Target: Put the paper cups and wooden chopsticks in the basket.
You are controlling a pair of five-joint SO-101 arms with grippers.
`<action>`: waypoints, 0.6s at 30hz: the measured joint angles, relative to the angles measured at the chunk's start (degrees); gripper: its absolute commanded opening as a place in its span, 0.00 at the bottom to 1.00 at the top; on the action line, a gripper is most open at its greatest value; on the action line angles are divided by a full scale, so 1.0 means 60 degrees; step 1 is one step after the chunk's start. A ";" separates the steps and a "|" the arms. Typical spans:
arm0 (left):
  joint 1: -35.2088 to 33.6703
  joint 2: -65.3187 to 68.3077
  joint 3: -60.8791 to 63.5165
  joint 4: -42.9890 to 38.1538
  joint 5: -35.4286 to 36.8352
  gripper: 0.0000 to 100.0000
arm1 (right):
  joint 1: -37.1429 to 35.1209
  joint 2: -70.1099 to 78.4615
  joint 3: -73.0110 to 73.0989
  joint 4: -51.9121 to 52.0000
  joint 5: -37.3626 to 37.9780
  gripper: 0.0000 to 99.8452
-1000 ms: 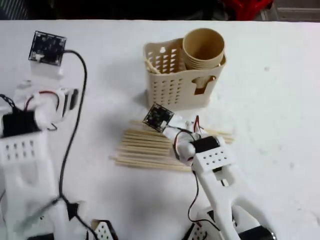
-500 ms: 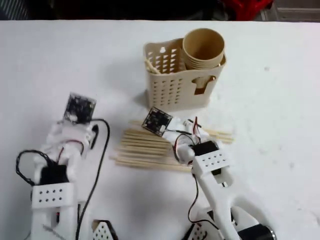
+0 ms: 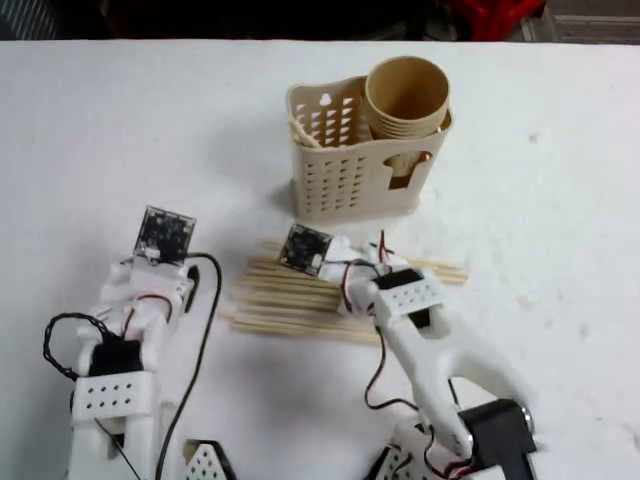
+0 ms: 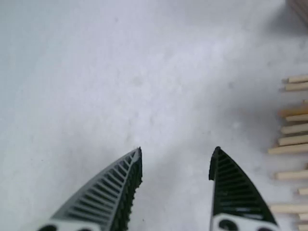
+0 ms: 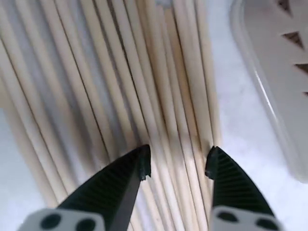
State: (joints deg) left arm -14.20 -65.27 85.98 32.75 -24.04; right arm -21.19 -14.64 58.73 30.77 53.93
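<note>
The right tool (image 5: 178, 161) is held partly open, its tips spread just above the wooden chopsticks (image 5: 120, 72), with a few sticks seen between them. The left tool (image 4: 175, 156) is spread wide over the bare white bench (image 4: 120, 72), the stick ends near it. The chopsticks are laid flat in a loose row, their long axes side to side in the high view, along the front wall of the basket (image 3: 350, 185). Paper cups (image 3: 405, 95) are stacked upright inside it. A dark room is seen beyond the bench.

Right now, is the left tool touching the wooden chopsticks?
Apart. The left wrist view shows the left tool open over the table, with white surface plainly visible between its tips and the ends of the wooden chopsticks.
</note>
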 measured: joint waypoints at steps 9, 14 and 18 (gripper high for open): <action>0.0000 0.0000 0.0000 -0.0044 0.0000 0.23 | 0.0000 0.0249 -0.0161 0.0000 0.0000 0.08; 0.0000 0.0000 0.0029 -0.0044 0.0000 0.23 | 0.0161 -0.0147 -0.0147 0.0132 -0.0176 0.08; 0.0000 0.0000 0.0029 -0.0044 0.0000 0.23 | 0.0396 -0.1612 -0.0132 0.0982 -0.0747 0.04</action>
State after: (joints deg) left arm -14.20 -65.27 86.15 32.48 -24.04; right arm -18.81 -24.31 57.93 36.66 49.45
